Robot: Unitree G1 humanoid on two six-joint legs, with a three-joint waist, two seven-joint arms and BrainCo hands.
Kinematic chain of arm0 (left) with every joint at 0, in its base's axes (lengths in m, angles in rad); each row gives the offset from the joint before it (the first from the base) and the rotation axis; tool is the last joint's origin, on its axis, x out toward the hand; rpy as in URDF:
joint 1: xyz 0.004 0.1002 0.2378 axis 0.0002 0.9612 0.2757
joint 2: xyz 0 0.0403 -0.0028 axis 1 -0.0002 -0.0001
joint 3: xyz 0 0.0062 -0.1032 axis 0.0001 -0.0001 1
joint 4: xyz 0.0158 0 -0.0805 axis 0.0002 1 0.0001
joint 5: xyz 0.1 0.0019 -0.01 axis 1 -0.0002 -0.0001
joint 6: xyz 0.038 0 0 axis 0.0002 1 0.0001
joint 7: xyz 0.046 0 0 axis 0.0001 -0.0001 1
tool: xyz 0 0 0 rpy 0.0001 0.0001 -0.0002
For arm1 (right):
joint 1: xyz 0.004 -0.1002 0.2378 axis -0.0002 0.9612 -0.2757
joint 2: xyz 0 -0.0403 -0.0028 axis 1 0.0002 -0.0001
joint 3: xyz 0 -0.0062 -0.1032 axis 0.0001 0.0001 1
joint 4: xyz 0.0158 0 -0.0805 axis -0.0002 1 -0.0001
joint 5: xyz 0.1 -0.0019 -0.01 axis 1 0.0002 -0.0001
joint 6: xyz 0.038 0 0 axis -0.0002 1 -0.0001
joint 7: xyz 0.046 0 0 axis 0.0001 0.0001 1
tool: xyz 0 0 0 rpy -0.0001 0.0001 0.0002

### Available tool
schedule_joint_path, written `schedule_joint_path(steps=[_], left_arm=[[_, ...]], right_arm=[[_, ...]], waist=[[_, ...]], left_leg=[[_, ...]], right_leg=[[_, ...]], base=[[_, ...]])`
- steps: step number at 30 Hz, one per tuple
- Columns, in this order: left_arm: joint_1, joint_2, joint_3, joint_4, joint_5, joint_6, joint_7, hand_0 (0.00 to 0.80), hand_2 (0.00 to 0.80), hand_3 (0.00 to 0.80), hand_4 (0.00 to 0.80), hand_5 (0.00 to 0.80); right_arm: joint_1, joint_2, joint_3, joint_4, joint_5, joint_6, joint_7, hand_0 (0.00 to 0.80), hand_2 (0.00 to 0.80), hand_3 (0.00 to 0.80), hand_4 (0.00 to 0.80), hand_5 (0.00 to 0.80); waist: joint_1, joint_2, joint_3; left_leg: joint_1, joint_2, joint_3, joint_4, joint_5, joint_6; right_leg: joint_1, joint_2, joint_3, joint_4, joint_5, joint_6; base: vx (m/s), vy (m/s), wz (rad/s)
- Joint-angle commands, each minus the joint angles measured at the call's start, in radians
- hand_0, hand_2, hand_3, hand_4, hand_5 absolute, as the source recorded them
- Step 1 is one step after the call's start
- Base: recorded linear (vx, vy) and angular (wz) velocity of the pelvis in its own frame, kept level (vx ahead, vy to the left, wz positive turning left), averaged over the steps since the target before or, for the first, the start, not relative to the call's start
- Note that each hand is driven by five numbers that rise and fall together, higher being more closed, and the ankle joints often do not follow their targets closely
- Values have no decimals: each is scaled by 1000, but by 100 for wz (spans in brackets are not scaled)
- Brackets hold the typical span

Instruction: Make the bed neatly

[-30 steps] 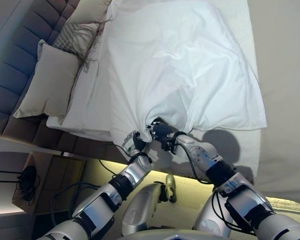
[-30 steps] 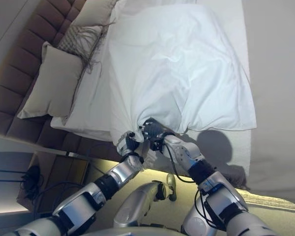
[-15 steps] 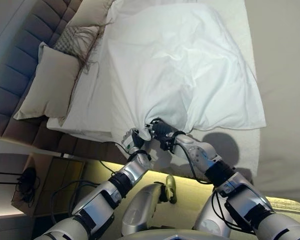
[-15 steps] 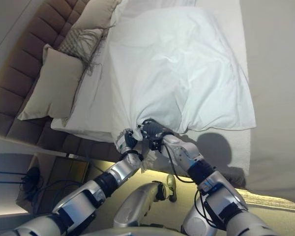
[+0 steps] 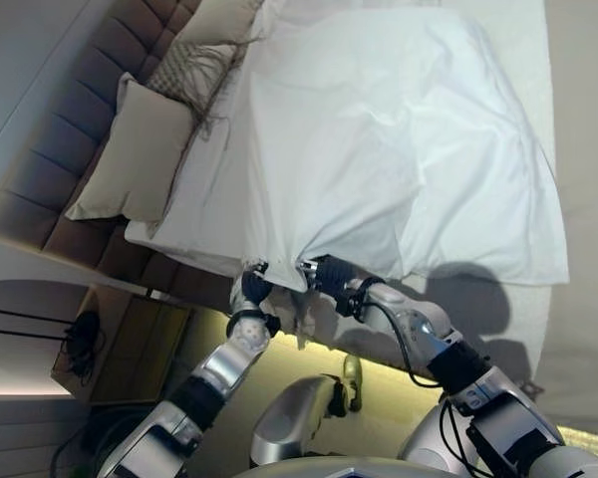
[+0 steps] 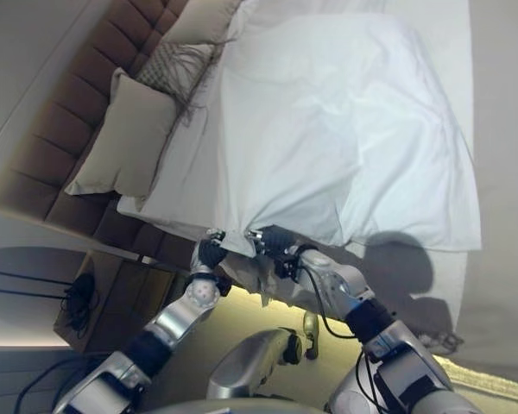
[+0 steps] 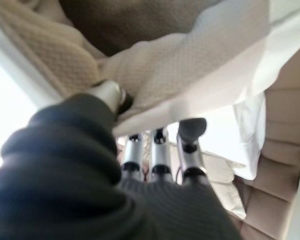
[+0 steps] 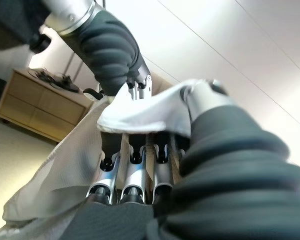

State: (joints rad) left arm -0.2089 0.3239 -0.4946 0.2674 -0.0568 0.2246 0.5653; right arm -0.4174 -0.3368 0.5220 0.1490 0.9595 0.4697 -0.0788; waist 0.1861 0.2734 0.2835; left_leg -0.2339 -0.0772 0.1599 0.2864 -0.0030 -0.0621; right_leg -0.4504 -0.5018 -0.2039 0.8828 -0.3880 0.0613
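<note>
- White duvet (image 5: 379,139) lay rumpled across the bed (image 5: 533,40), covering most of it; its near-left corner was bunched at the bed's near edge, where both hands met.
- Right hand (image 5: 324,274) had its fingers (image 8: 132,172) and thumb curled round that white corner; in the right wrist view the cloth was pinched between thumb and fingers.
- Left hand (image 5: 249,289) was just left of the right one, nearly touching it, at the same edge. In the left wrist view its thumb pressed a beige textured blanket (image 7: 155,70) and white cloth against the fingers (image 7: 190,132), so it was holding fabric too.
- A beige fold of that blanket hung down off the near edge below and between the two hands (image 6: 259,276).
- From the corner the duvet fanned out far and right, with deep creases; its right edge ended short of the bed's right side, leaving a strip of sheet showing.
- Beige pillow (image 5: 135,154) leaned against the headboard (image 5: 70,129) on the left, well apart from the hands.
- Patterned fringed cushion (image 5: 194,70) sat farther along, just beyond the pillow, its fringe trailing onto the white bedding.
- Another beige pillow (image 5: 219,18) sat farther still, at the frame's edge.
- Wooden nightstand (image 5: 130,339) stood on the near left beside the headboard, with a tangle of dark cable (image 5: 82,334) on it.
</note>
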Motion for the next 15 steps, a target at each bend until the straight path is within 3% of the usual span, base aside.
schedule_joint_path(steps=[1,8,15], left_arm=[[59,259,243,4,53,-41,-62,800,800,800,800,800],[133,290,342,-13,72,-35,-136,800,800,800,800,800],[247,309,441,-19,125,-58,-114,800,800,800,800,800]], right_arm=[[73,14,-41,-86,85,32,4,0,0,0,0,0],[166,-26,-75,-113,141,24,0,0,0,0,0,0],[322,-97,-192,-107,161,-89,59,0,0,0,0,0]], waist=[[41,-39,-84],[67,-75,-118],[70,-116,-142]], left_leg=[[-26,9,-40,53,14,62],[28,23,-54,6,18,59],[80,34,-73,-59,28,56]], right_leg=[[118,-63,-7,-413,473,80],[206,-51,-47,-467,473,92],[277,-29,-77,-520,479,109]], base=[[23,-85,6],[22,-102,4],[35,-90,-4]])
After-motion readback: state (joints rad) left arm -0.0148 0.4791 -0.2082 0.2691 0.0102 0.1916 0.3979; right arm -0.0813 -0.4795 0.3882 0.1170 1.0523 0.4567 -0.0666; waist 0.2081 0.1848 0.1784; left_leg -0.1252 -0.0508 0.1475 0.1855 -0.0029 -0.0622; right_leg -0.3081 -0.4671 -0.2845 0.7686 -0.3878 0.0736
